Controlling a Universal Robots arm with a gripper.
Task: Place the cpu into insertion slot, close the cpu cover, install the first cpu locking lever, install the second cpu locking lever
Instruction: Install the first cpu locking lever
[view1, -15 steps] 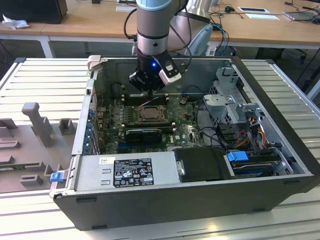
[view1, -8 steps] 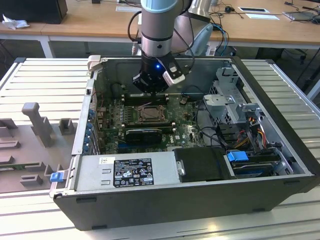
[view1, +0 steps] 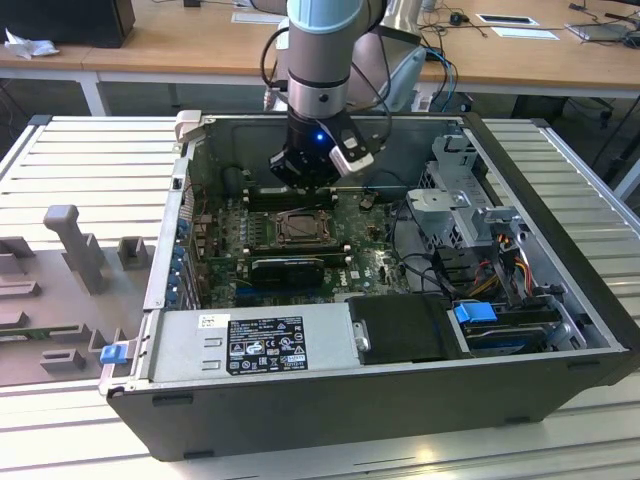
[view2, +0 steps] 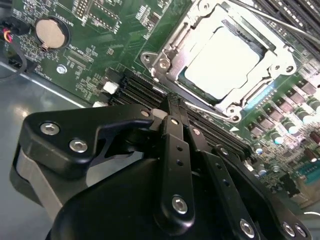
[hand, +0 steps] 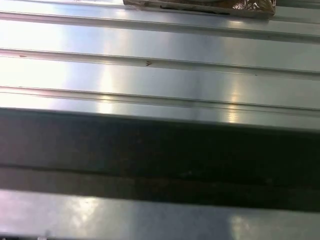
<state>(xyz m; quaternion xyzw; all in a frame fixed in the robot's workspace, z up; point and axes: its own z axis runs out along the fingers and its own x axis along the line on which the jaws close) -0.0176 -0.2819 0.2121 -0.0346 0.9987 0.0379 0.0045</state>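
You see the pale silvery-white square cpu (view2: 225, 60) lying flat in the metal-rimmed insertion slot (view2: 165, 62) on the green motherboard (view2: 100, 45); the grey metal cpu cover (view2: 280, 50) frames it, edges square with the socket; your black gripper (view2: 172, 112) hangs just beside it, fingers pinched together, holding nothing.

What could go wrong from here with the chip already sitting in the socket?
1. The black claw hangs close to the long black memory slots; a low pass might clip them.
2. The grey metal cover frame lies over the pale square chip; if the chip sits unevenly, clamping might damage the socket.
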